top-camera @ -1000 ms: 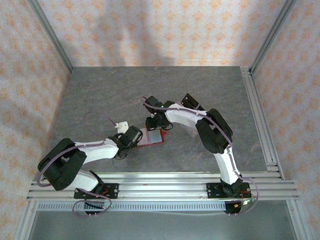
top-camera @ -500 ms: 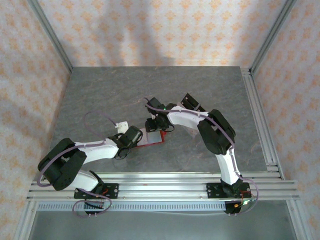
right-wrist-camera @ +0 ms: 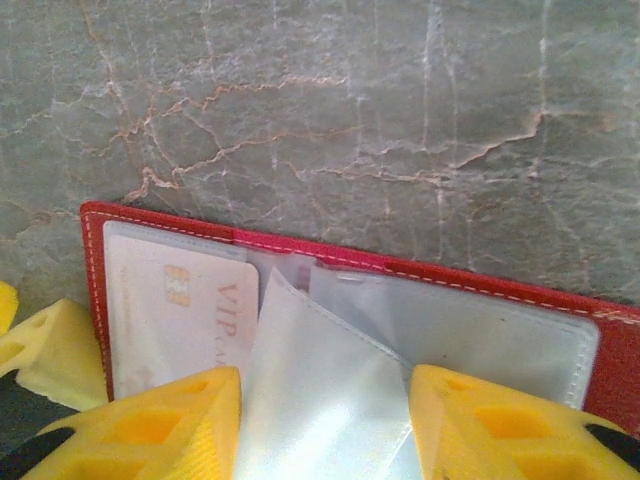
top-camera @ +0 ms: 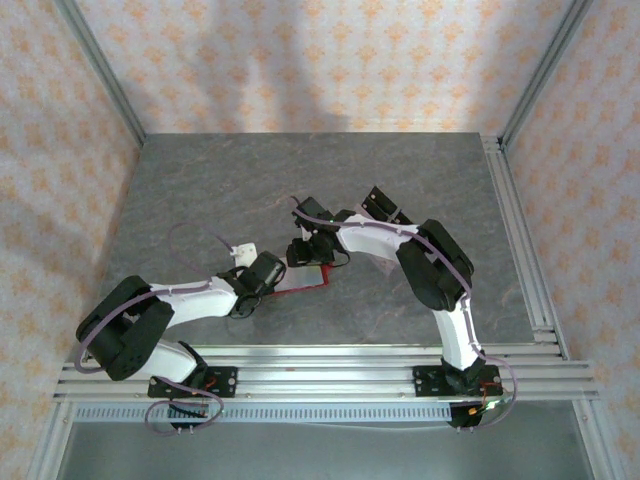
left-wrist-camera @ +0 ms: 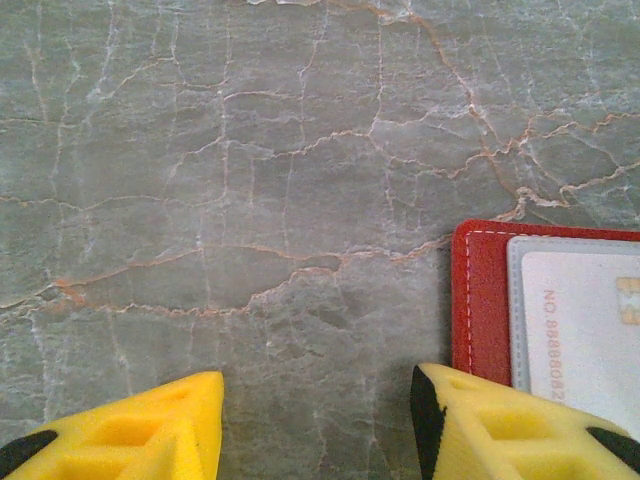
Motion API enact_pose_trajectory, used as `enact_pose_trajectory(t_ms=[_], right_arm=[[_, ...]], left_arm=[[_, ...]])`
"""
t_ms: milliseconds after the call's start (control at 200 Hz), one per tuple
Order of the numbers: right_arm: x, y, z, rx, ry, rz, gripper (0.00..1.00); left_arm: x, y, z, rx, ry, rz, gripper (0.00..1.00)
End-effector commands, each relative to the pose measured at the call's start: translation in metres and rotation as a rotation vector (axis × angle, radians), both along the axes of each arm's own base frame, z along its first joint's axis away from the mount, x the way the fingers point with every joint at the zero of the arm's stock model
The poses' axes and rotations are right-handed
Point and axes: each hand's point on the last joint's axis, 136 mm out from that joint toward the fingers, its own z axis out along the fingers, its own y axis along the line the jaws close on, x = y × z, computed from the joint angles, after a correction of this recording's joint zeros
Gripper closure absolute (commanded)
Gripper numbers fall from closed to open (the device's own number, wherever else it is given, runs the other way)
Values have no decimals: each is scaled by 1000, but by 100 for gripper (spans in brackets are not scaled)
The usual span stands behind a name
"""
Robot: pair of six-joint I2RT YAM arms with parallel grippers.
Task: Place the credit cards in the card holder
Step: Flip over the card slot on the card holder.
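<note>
L claw open, nothing betw. fingers, one finger over edge of wallet. R claw part open around wallet's own clear sleeve, tilted, top corner at wallet's mid fold. VIP card already in a clear pocket. Wallet lying open on table, right betw. both claws.

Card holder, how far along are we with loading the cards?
Done: the card holder lies open with a VIP card pocketed. In hand: the right gripper has the holder's own clear sleeve, lifted, between its fingers; the left gripper, open, has one finger over the holder's corner.
</note>
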Motion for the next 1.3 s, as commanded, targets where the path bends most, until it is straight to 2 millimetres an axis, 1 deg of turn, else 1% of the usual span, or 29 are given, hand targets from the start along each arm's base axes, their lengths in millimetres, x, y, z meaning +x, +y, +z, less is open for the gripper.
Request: enact_pose_trajectory(t_ms=[0,90,185,420,480,576,701,946,1141,1296], right_arm=[[-13,3,2,22,43,-5,52],[-13,2,0,19,44,-8,52],[-13,0,-2,10,46,-11,53],[-13,-2,-8,2,49,-21,53],[-13,-1,-8,4,50,-23,53],[-13,-1,-9,6,50,-24,53],[-12,0,-9,11,50,-25,53],[-12,2,-11,14,55,-29,53],[-11,4,-9,20,55,-27,54],[-11,4,-9,21,54,-24,54]], left_arm=[[-28,-26,-26,-110,152,-73,48],[-28,-23,-23,-100,146,-71,48],[-28,-19,-14,-86,129,-71,48],[-30,-2,28,-37,52,-72,44],[-32,-2,35,-44,40,-88,43],[-34,-11,41,-81,41,-146,41],[-36,-29,41,-140,49,-231,41],[-41,-62,40,-178,37,-360,41],[-46,-72,30,-149,57,-390,40],[-40,-78,25,-123,47,-388,40]])
